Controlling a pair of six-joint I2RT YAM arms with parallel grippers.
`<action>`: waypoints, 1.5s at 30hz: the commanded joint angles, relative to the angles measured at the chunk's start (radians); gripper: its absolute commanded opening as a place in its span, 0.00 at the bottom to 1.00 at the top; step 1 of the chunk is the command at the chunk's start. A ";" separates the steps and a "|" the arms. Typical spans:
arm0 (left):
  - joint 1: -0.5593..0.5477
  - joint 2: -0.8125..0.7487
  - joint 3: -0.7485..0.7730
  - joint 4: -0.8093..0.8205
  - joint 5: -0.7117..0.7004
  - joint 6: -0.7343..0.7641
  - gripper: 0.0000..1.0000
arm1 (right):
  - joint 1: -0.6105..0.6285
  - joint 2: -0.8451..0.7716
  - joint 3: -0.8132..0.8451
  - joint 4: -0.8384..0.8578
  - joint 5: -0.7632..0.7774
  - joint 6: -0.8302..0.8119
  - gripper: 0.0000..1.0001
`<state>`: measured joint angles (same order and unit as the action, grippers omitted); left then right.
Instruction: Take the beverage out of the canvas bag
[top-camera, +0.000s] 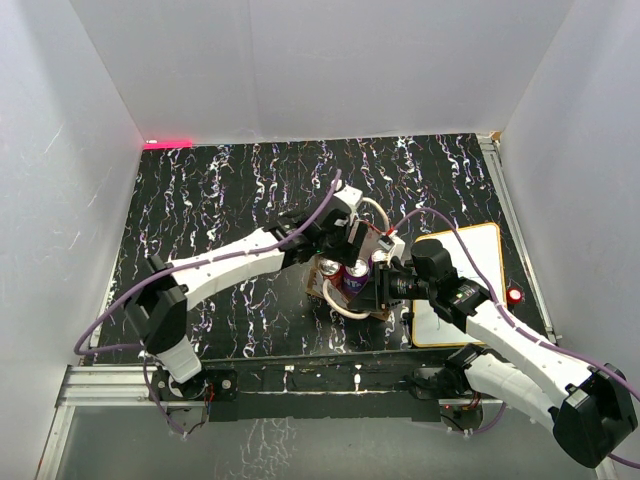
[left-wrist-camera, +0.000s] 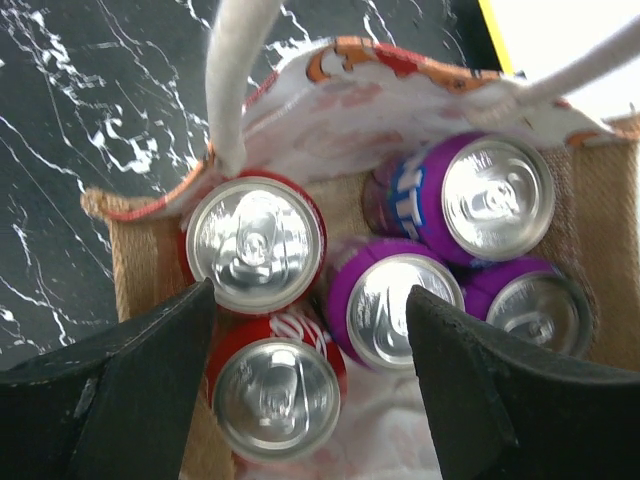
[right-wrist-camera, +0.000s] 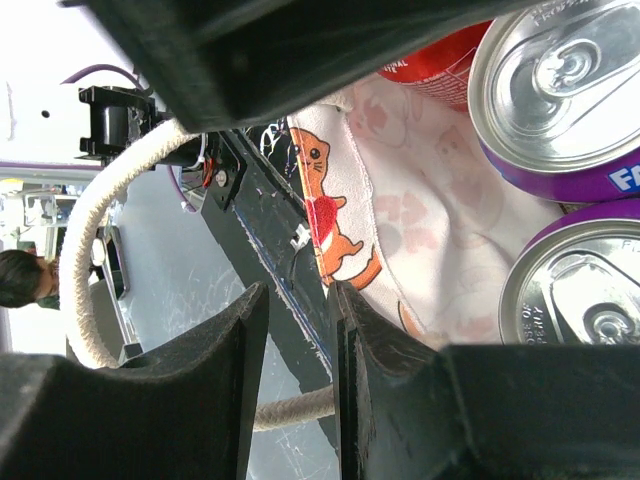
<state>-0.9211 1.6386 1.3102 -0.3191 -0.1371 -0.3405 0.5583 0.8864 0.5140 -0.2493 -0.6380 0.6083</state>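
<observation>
The canvas bag (top-camera: 320, 288) stands open mid-table, tan with a cat-print lining (left-wrist-camera: 330, 110) and cream handles (left-wrist-camera: 232, 80). Inside stand two red cans (left-wrist-camera: 255, 240) (left-wrist-camera: 275, 398) and three purple cans (left-wrist-camera: 498, 195) (left-wrist-camera: 390, 305) (left-wrist-camera: 530, 312). My left gripper (left-wrist-camera: 310, 345) is open just above the cans, its fingers (left-wrist-camera: 150, 380) straddling the near red can and the middle purple can, holding nothing. My right gripper (right-wrist-camera: 298, 370) sits at the bag's right side (top-camera: 385, 285), jaws nearly together astride the printed rim (right-wrist-camera: 335, 240), one finger inside and one outside.
A white orange-rimmed board (top-camera: 470, 260) lies right of the bag, under the right arm. A red button (top-camera: 515, 296) sits at the table's right edge. White walls close in three sides. The rope handle (right-wrist-camera: 100, 230) loops past the right fingers.
</observation>
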 joint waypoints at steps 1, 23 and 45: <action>-0.021 0.070 0.084 -0.038 -0.170 0.014 0.74 | 0.004 0.027 -0.022 -0.041 0.078 -0.036 0.34; -0.107 0.159 0.129 -0.055 -0.466 0.026 0.82 | 0.006 0.020 -0.035 -0.044 0.100 -0.058 0.34; -0.107 0.318 0.255 -0.302 -0.712 -0.383 0.73 | 0.006 0.007 -0.007 -0.093 0.150 -0.084 0.34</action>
<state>-1.0313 1.9430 1.5387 -0.4580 -0.7265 -0.5861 0.5674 0.8757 0.5144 -0.2653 -0.5907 0.5896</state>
